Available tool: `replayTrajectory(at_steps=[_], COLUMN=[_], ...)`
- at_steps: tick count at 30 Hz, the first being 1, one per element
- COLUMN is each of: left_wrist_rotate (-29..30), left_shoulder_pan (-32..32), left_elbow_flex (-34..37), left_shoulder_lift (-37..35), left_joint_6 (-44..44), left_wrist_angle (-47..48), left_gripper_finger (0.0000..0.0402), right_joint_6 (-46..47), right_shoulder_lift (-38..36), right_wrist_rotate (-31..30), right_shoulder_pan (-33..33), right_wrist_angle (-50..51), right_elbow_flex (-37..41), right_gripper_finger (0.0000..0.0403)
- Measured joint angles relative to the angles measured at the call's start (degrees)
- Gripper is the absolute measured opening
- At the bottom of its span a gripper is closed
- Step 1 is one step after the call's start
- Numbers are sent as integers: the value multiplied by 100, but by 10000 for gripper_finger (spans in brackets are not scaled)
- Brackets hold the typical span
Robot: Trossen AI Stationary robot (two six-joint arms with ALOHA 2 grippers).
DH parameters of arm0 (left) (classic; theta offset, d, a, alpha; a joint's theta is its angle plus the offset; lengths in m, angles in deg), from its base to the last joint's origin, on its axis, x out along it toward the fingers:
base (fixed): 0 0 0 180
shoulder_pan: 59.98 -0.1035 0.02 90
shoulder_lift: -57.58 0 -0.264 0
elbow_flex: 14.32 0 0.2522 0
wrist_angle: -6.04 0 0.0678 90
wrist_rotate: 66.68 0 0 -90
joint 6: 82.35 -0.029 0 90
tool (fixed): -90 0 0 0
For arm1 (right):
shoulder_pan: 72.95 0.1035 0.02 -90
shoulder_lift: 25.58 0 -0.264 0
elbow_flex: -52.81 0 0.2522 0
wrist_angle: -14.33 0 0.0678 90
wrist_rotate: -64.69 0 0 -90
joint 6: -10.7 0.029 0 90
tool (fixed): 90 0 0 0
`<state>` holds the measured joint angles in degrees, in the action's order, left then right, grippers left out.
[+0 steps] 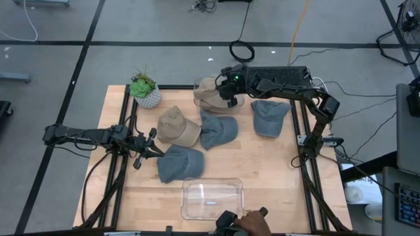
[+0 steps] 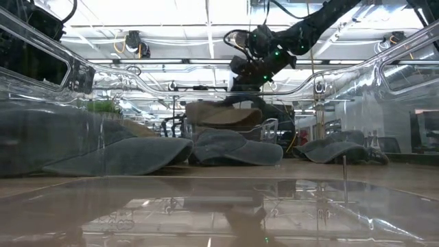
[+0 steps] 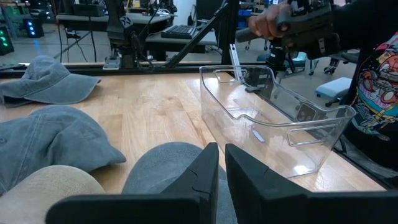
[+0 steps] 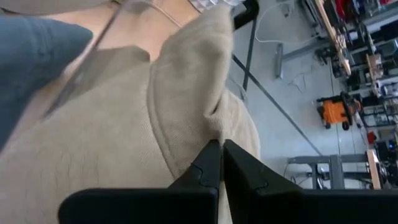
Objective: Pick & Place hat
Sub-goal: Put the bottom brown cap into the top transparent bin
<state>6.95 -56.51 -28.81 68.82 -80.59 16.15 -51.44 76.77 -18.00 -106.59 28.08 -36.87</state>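
Scene: a wooden bench (image 1: 275, 164) seen from above, with several soft caps lying on it, a potted plant (image 1: 145, 90) at the far left and a clear plastic bin (image 1: 211, 198) at the near edge.
Task hat: the beige hat (image 1: 209, 92) sits at the far middle of the bench, in or over a second clear container; whether it is lifted clear of it cannot be told.
Right pincer (image 1: 231, 90): clenched on a fold of the beige hat's cloth, at the hat's right side.
Left pincer (image 1: 152, 149): low at the left, fingers nearly together, touching the near blue-grey cap (image 1: 180, 162); whether it pinches cloth cannot be told.
Other caps: a tan cap (image 1: 177, 126) and two more blue-grey caps (image 1: 218, 128) lie mid-bench.
Handling: the hat looks light, limp and easily creased, not fragile or slippery. It will likely sag and swing from a pinch.
Best hold: probably the stiffer brim or a seam ridge, since loose crown cloth may slip free.
Person: a hand (image 1: 249, 223) at the near edge beside the bin.
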Motion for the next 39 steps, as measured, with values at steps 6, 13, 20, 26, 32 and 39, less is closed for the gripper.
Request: replayTrajectory(at_steps=[6,13,20,26,32,39], left_wrist_rotate=[-1,-1,-1,-1,1,1], left_shoulder_pan=[0,0,0,0,0,0], left_elbow_flex=[0,0,0,1,0,0], left_shoulder_lift=[-1,1,1,0,1,0], left_joint_6=[0,0,0,0,0,0], left_wrist_angle=[-1,0,0,-1,1,1], left_gripper_finger=[37,37,37,37,37,37], right_joint_6=[133,196,367,596,782,1406], right_shoulder_lift=[0,-9,-24,-56,-193,-192], right_wrist_rotate=[6,27,-4,2,343,793], right_shoulder_pan=[-163,-391,-315,-62,135,163], right_wrist_angle=[243,35,-98,-161,-37,-12], right_elbow_flex=[0,337,791,870,881,879], right_gripper_finger=[0,0,0,0,0,0])
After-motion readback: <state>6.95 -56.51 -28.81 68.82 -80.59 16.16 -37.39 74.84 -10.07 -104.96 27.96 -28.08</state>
